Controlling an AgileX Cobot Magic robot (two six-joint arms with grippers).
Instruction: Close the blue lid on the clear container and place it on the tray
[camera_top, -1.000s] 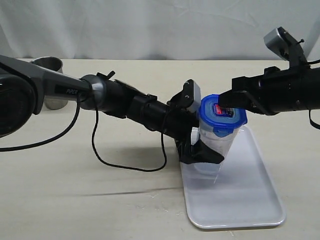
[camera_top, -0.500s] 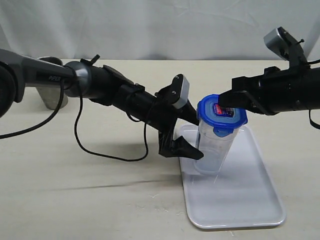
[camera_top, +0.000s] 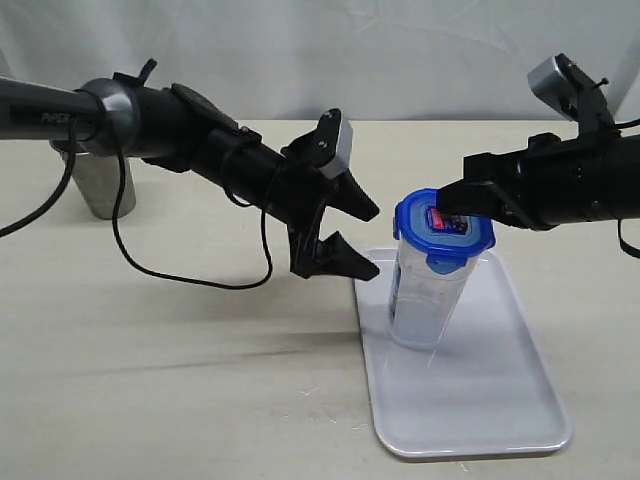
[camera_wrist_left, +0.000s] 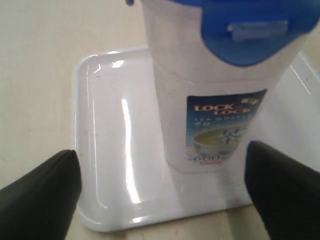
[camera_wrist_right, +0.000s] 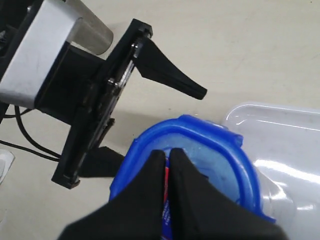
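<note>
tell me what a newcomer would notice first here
The bright blue lid on the clear container, which stands on the pale tray right of centre, draws the eye first. The right gripper, shut, rests its tips on the lid's top, while the left gripper hangs open just left of the container.

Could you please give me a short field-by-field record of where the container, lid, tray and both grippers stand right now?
container: clear container, standing on the tray
lid: blue lid, on the container's mouth
left gripper: open, empty, apart from the container
right gripper: shut, tips on the lid's centre
other: steel cup on the table, off the tray
</note>
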